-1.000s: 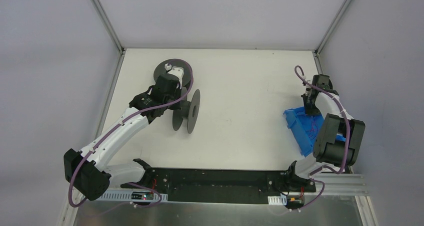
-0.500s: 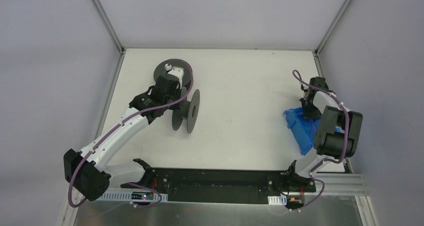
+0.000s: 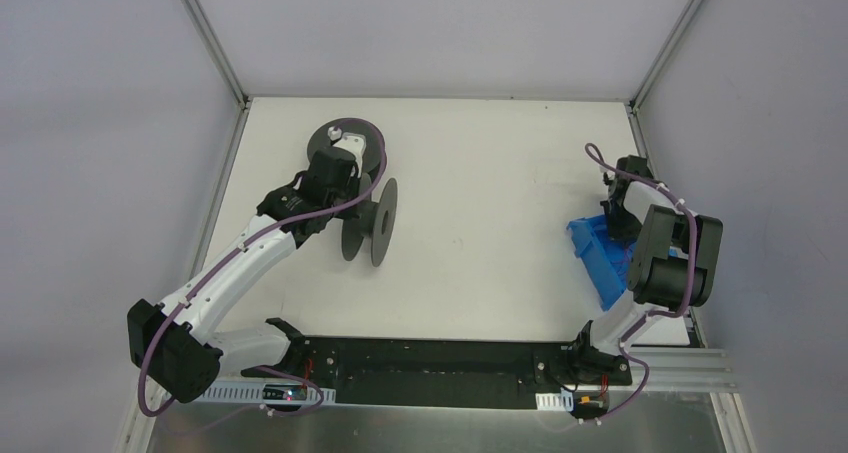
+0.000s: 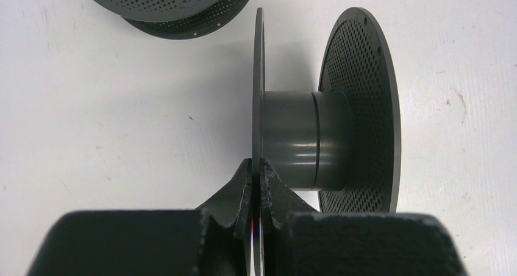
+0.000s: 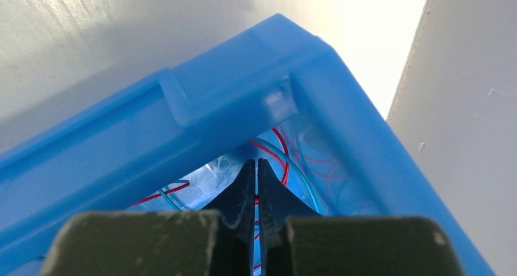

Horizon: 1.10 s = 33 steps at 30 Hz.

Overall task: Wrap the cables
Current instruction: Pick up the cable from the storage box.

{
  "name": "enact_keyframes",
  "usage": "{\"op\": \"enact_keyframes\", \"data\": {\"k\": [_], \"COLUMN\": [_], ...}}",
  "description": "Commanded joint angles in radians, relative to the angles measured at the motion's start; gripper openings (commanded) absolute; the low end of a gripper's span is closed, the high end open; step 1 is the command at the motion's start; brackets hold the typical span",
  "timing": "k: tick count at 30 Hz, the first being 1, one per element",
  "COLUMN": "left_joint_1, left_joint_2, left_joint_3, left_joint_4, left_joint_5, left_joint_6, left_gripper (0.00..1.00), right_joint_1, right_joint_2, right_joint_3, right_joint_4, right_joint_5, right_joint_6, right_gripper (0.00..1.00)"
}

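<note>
Since a second earlier, the right gripper had moved down into the blue bin (image 3: 595,253), and the upright spool (image 3: 365,221) had slid slightly to the left on the bench (image 3: 480,173).

Nearest the arm bases, on the right side of the bench, the bin lay close to the right wall. The right gripper (image 5: 256,178) pointed down into it just inside one corner, its two fingers pressed together with no real gap between them. The cables (image 5: 277,143) lay loose on the bin floor as thin red and teal strands looping under and around the fingertips. A bit of red showed right at the tips, but the wrist view could not settle whether a strand was actually pinched there.

Farther out, on the left side of the bench, the dark grey upright spool stood on the edges of its two round flanges, its hub lying level between them and bare. The left gripper (image 4: 256,178) was clamped onto the thin rim of the flange nearer the arm, one finger on each face. The perforated far flange stood free on the other side of the hub.

Beyond that, a second, flat spool (image 4: 164,2) lay on one flange, just apart from the upright one and partly hidden under the left wrist in the overhead view.
</note>
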Motion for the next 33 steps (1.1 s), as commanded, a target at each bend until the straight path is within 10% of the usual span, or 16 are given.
{"op": "enact_keyframes", "data": {"k": [1, 18, 33], "left_joint_1": [0.013, 0.017, -0.002], "left_joint_2": [-0.018, -0.075, -0.085], "left_joint_3": [0.002, -0.057, 0.037], "left_joint_4": [0.023, 0.039, 0.025], "left_joint_5": [-0.024, -0.024, -0.102], "left_joint_6": [0.014, 0.015, -0.026], "left_gripper": [0.0, 0.0, 0.0], "right_joint_1": [0.004, 0.065, 0.225], "right_joint_2": [-0.036, -0.181, -0.316], "right_joint_3": [0.098, 0.421, 0.775], "right_joint_4": [-0.067, -0.177, -0.523], "right_joint_5": [0.04, 0.069, 0.409], "right_joint_6": [0.007, 0.079, 0.463], "right_gripper": [0.0, 0.0, 0.0]}}
